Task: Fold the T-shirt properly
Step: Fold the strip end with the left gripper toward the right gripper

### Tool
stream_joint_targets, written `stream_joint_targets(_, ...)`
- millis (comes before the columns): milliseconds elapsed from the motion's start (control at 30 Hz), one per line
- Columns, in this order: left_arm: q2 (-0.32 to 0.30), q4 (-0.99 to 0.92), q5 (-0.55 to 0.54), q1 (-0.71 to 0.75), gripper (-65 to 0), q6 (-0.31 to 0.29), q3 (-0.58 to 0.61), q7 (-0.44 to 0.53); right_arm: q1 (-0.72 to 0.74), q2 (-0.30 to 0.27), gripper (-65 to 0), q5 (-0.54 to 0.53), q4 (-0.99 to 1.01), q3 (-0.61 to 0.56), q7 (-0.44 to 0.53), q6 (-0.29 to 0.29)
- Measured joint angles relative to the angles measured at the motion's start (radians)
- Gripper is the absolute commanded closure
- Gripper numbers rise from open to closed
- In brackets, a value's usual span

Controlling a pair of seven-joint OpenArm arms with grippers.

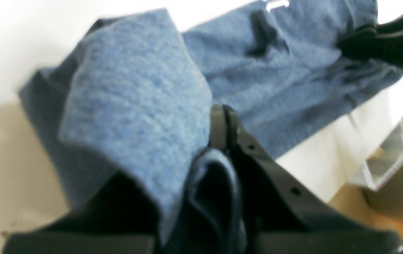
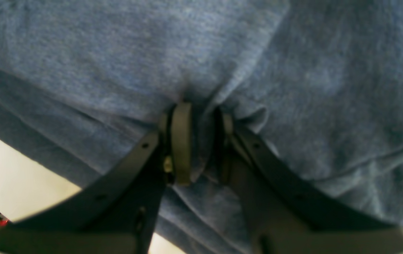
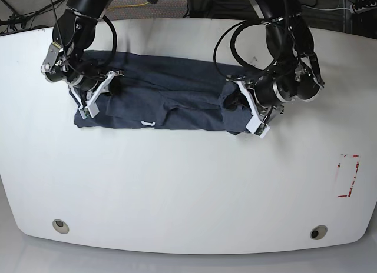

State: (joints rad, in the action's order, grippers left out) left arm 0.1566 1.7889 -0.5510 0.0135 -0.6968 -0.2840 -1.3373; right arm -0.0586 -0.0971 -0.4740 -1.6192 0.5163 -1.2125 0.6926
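Observation:
The dark slate-blue T-shirt (image 3: 171, 96) lies as a long crumpled band across the far half of the white table (image 3: 188, 190), with a small white neck label (image 3: 147, 123) at its near edge. My left gripper (image 3: 237, 102) is shut on the band's right end. In the left wrist view its fingertips (image 1: 219, 123) pinch a lifted fold of the T-shirt (image 1: 134, 106). My right gripper (image 3: 109, 82) is shut on the left end. In the right wrist view its fingers (image 2: 182, 141) clamp a bunch of the T-shirt (image 2: 116, 63). The white lettering is hidden.
A red marked rectangle (image 3: 349, 176) sits near the table's right edge. Two round holes (image 3: 59, 225) (image 3: 318, 232) lie near the front edge. Cables run behind the table. A clear plastic box (image 1: 385, 162) stands below the table edge in the left wrist view.

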Motion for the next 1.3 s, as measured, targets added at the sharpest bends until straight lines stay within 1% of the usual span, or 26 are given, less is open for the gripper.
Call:
stream_joint_targets(67,-0.003,-0.021,0.005,-0.002,-7.9,0.001,0.024,0.0,0.001,0.001,-10.1,-0.002,0.0,-0.001,0.0,0.0)
stream_joint_targets(133,-0.002,-0.035,0.005,-0.008,-11.4,0.022,0.05,0.018,0.0,0.0,-10.1,-0.003,0.001,-0.001,0.0,0.0)
stream_joint_targets(267,-0.001,-0.071,0.0,-0.026,-20.3,0.05,0.101,0.025,0.006,-0.004,-10.1,-0.018,0.04,0.0,0.014,0.0)
stream_joint_targets(300,-0.001,-0.076,0.001,-0.03,-23.3,0.055,0.108,0.023,0.007,-0.006,-10.1,-0.023,0.048,0.0,0.022,0.0)
stream_joint_targets(333,-0.002,-0.081,0.0,-0.037,-25.3,0.071,0.117,0.021,0.008,-0.008,-10.1,-0.027,0.058,0.0,0.035,0.0)
stream_joint_targets(367,-0.002,-0.086,0.001,-0.045,-28.6,0.079,0.123,0.021,0.008,-0.008,-10.1,-0.027,0.061,0.0,0.04,0.0)
stream_joint_targets(433,-0.006,-0.114,0.0,-0.071,-35.0,0.115,0.161,0.025,0.006,-0.008,-10.1,-0.028,0.072,0.0,0.073,0.0)
stream_joint_targets(533,-0.011,-0.14,0.004,-0.097,-39.9,0.181,0.251,0.026,-0.002,-0.014,-10.1,-0.027,0.077,-0.028,0.092,0.0)
stream_joint_targets(633,-0.002,-0.145,-0.017,-0.115,-42.4,0.256,0.325,0.029,-0.009,-0.026,-10.1,-0.037,0.076,-0.056,0.102,0.0)
stream_joint_targets(667,-0.002,-0.145,-0.018,-0.123,-42.6,0.268,0.356,0.032,-0.009,-0.031,-10.1,-0.042,0.076,-0.061,0.102,0.0)
stream_joint_targets(733,-0.005,-0.145,-0.013,-0.136,-42.8,0.28,0.4,0.034,-0.009,-0.03,-10.1,-0.042,0.076,-0.063,0.102,0.0)
stream_joint_targets(833,-0.005,-0.142,-0.015,-0.148,-42.8,0.278,0.438,0.029,-0.009,-0.028,-10.1,-0.043,0.076,-0.065,0.102,0.0)
stream_joint_targets(1067,-0.008,0.029,-0.01,-0.137,-42.8,0.279,0.432,0.03,-0.01,-0.028,-10.1,-0.042,0.057,-0.067,0.088,0.0)
stream_joint_targets(1133,-0.029,0.066,-0.026,-0.115,-42.8,0.278,0.414,0.047,-0.017,-0.026,-10.1,-0.024,0.019,-0.067,0.054,0.002)
stream_joint_targets(1200,-0.053,0.065,-0.033,-0.089,-42.8,0.278,0.371,0.056,-0.027,-0.027,-10.3,-0.013,-0.027,-0.064,0.043,0.003)
stream_joint_targets(1233,-0.069,0.062,-0.006,-0.067,-42.8,0.278,0.341,0.059,-0.028,-0.028,-10.6,-0.013,-0.053,-0.062,0.023,0.003)
stream_joint_targets(1267,-0.084,0.06,0.002,-0.051,-42.8,0.28,0.321,0.061,-0.027,-0.028,-11.7,-0.01,-0.075,-0.061,0.014,0.005)
stream_joint_targets(1300,-0.101,0.06,0.003,-0.036,-42.8,0.278,0.301,0.073,-0.026,-0.028,-15.5,-0.007,-0.096,-0.06,0.003,0.003)
